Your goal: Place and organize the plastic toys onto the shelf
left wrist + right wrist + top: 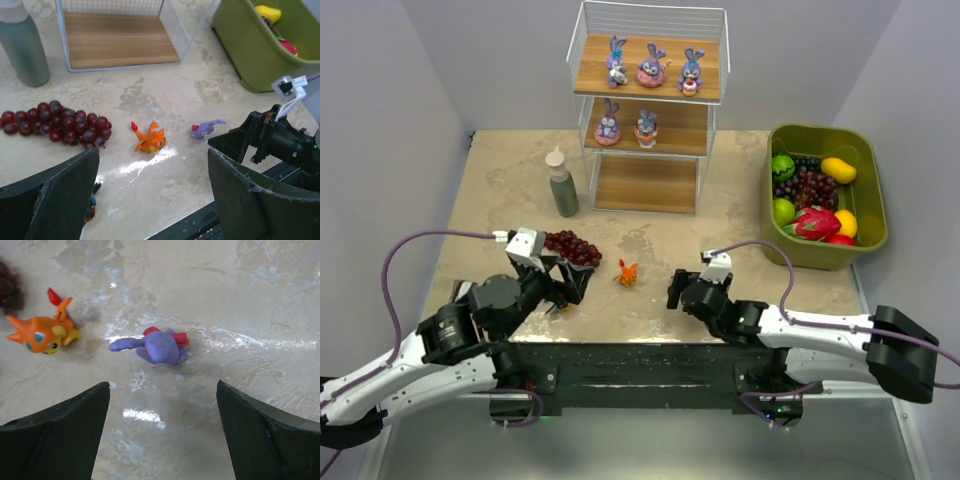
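- A beige marbled tabletop (510, 200) lies between plain grey walls.
- A three-tier white wire shelf with light wooden boards (647, 110) stands at the far edge.
- Three purple-blue plastic bunny figurines (652, 66) stand on its top board and two more bunnies (626, 126) on the middle board.
- An orange creature toy (628, 272) and a purple figurine on its side (160, 346) lie on the table between the arms, near each other but apart.
- A dark red grape bunch (572, 246) lies just beside the left gripper (154, 200).
- A grey-green bottle with a white cap (561, 183) stands left of the shelf, and an olive-green fruit bin (872, 205) sits at the right.
- The left gripper's jaws stand wide, holding nothing.
- The right gripper (162, 435) is also spread wide, with the purple figurine ahead of it.
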